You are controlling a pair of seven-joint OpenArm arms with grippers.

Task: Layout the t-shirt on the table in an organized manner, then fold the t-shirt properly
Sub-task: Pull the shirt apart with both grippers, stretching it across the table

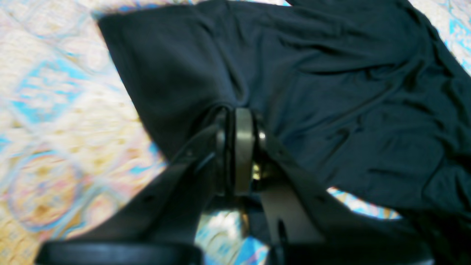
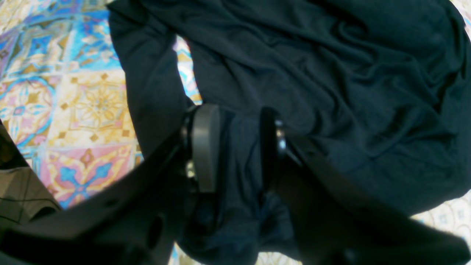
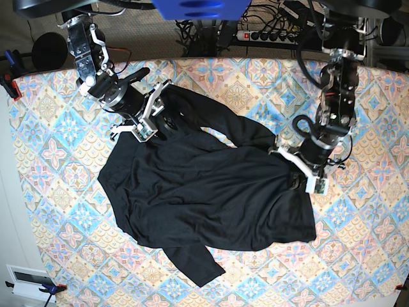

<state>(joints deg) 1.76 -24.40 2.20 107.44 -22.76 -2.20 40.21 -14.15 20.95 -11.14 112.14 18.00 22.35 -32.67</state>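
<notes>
The black t-shirt [image 3: 211, 192] lies spread and wrinkled across the middle of the table [image 3: 51, 160], with one sleeve pointing to the front edge. My left gripper [image 3: 295, 167], on the right of the base view, is shut on a pinch of the shirt's edge [image 1: 331, 92] well above the table; its tips [image 1: 239, 114] show in the left wrist view. My right gripper [image 3: 153, 112], at the back left, is part open over a bunched fold of the shirt [image 2: 331, 73], with fabric showing in the gap between its pads [image 2: 206, 147].
A power strip with cables [image 3: 275, 35] lies beyond the table's back edge. A red clamp [image 3: 9, 83] sits at the table's left edge. Patterned cloth shows bare around the shirt on all sides.
</notes>
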